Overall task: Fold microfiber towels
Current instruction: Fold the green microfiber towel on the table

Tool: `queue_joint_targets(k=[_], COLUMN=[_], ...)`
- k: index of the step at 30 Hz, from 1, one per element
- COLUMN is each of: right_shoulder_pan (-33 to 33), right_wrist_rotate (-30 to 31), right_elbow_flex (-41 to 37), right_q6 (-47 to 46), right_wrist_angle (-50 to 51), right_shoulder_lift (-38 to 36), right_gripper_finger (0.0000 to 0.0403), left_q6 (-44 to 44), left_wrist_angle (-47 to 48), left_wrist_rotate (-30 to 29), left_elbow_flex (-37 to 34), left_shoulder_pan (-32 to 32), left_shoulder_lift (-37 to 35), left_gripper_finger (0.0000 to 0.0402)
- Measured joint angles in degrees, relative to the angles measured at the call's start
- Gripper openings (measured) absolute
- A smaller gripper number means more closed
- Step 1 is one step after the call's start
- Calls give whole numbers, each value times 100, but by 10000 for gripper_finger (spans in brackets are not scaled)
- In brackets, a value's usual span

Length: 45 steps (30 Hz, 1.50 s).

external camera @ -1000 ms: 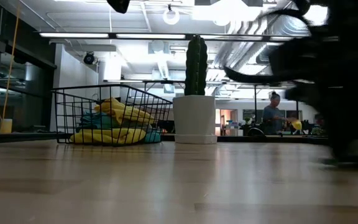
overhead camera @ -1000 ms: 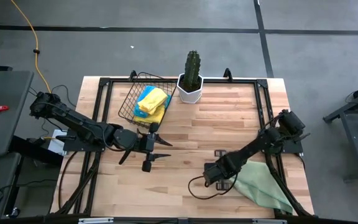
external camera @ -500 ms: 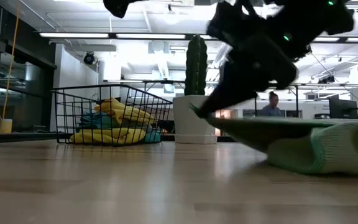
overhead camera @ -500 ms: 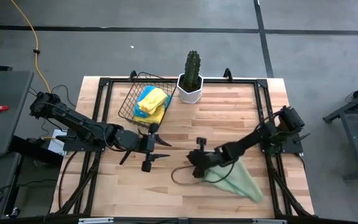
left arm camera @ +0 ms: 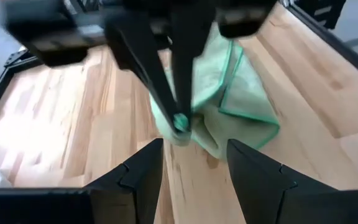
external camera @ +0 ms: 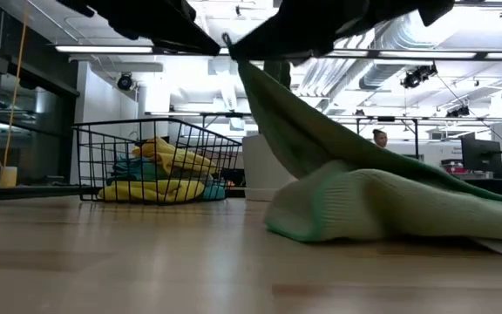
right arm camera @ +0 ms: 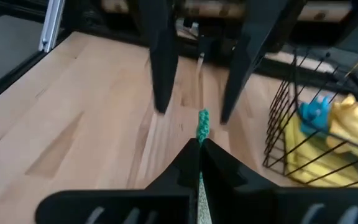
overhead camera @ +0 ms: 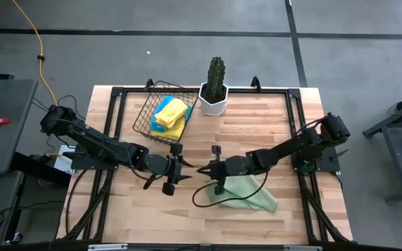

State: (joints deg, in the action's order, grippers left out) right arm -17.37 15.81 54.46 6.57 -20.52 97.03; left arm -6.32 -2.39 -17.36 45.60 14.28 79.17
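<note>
- Left gripper (overhead camera: 175, 171) hovers at mid-table with its fingers spread, holding nothing; it faces the right gripper, just apart from it.
- Basket (overhead camera: 145, 111) sits at the back left of the table (overhead camera: 257, 132), with yellow and blue towels (overhead camera: 169, 115) heaped inside. I count one basket; the towels in it overlap too much for a firm count, at least two yellow and one blue.
- Cactus (overhead camera: 216, 75) in a white pot stands just right of the basket: one.
- Right gripper (overhead camera: 215, 176) is clenched on a corner of the green towel (overhead camera: 246, 194), lifting that corner off the wood while the rest lies bunched on the table, right of centre.
- One green towel is out, so one is being worked.
- The cloth looks light, soft and limp: it sags from the pinch and will slump wherever it is unsupported. It likely drags rather than slides on wood.
- Best hold, I judge, is at the hemmed corners, one per gripper, so the edge can be stretched flat.
</note>
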Motion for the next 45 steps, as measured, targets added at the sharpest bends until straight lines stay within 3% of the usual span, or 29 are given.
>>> queue_joint_targets(k=[12,19,27,45], right_shoulder_pan=[14,38,64,132], right_wrist_rotate=[-347,-232,-214,-189], right_elbow_flex=[2,2,2,2], right_q6=[144,129,121,98], right_wrist_angle=[157,97,-91,-78], right_shoulder_lift=[-113,-114,-114,-111], right_gripper_finger=[0,0,0,0], left_q6=[-131,13,30,5], left_wrist_angle=[-660,-656,-645,-777], left_wrist_rotate=[-270,425,430,347], left_elbow_flex=[-2,-2,-2,-2], left_shoulder_pan=[-19,-127,-157,-157], left_shoulder_lift=[160,160,160,162], left_gripper_finger=[168,168,159,52])
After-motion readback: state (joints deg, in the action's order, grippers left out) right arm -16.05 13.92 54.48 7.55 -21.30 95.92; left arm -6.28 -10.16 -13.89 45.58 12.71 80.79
